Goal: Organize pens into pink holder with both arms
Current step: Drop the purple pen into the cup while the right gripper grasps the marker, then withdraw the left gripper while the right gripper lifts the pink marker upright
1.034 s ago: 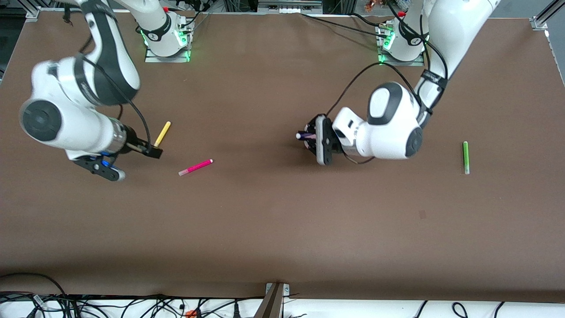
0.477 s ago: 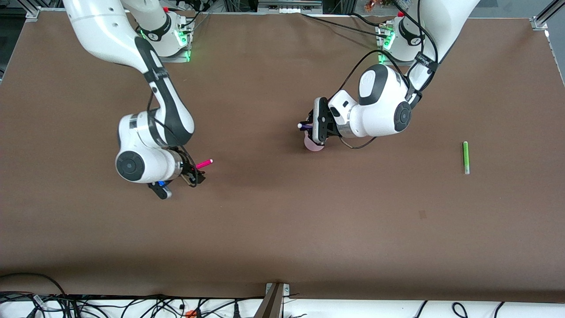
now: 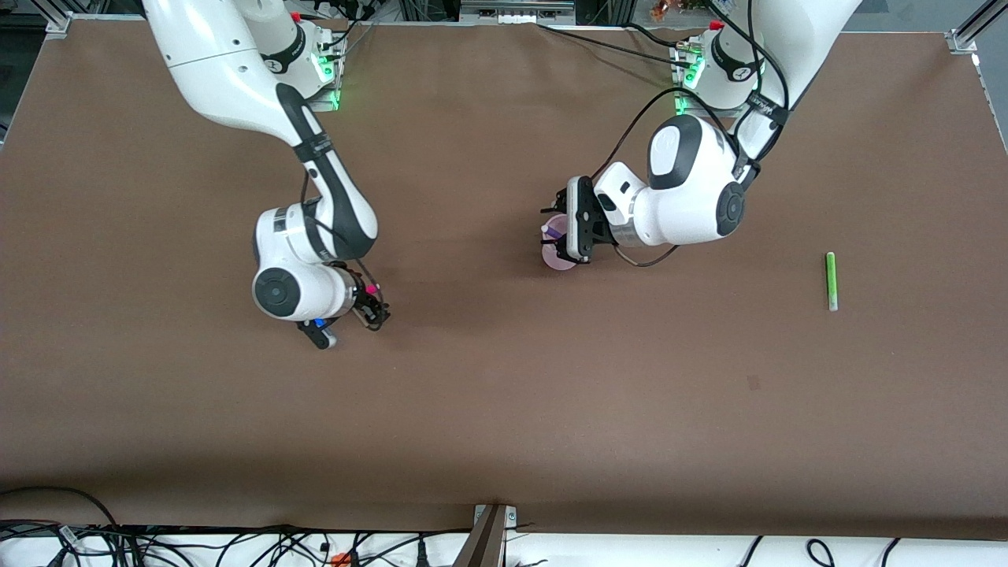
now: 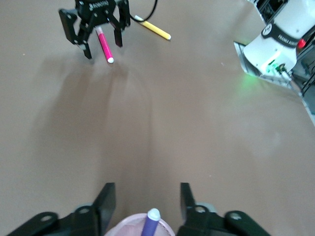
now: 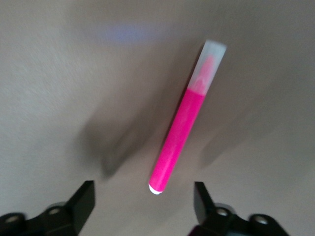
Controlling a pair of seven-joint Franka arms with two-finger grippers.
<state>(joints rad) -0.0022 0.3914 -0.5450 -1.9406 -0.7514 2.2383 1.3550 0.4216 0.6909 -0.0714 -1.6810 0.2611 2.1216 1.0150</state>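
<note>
A brown table (image 3: 504,409) was seen from a high camera facing two white robot arms.

The left gripper (image 3: 561,236) hung right over the pink holder (image 3: 561,260), which stood upright near the middle of the table. Its fingers (image 4: 106,201) were spread wide on either side of the cup's rim, gripping nothing. The purple pen (image 4: 150,223) stood inside the holder, whitish tip up. Half a second earlier its tip still showed between the fingers above the cup, so the pen had evidently just been dropped in.

The right gripper (image 3: 370,307) hovered low over the magenta pen (image 5: 183,129), which lay flat on the table toward the right arm's end. Its fingers (image 5: 82,199) were wide apart, straddling the pen without touching it. A second earlier this gripper had been near the yellow pen; it had since swung across to the magenta one.

The yellow pen (image 4: 153,28) lay on the table just beside the magenta one (visible only from the left wrist camera, hidden under the right arm from above). The green pen (image 3: 830,280) lay well apart, toward the left arm's end.

By this evidence one pen of four was stowed, and a grasp on the magenta pen looked imminent.
</note>
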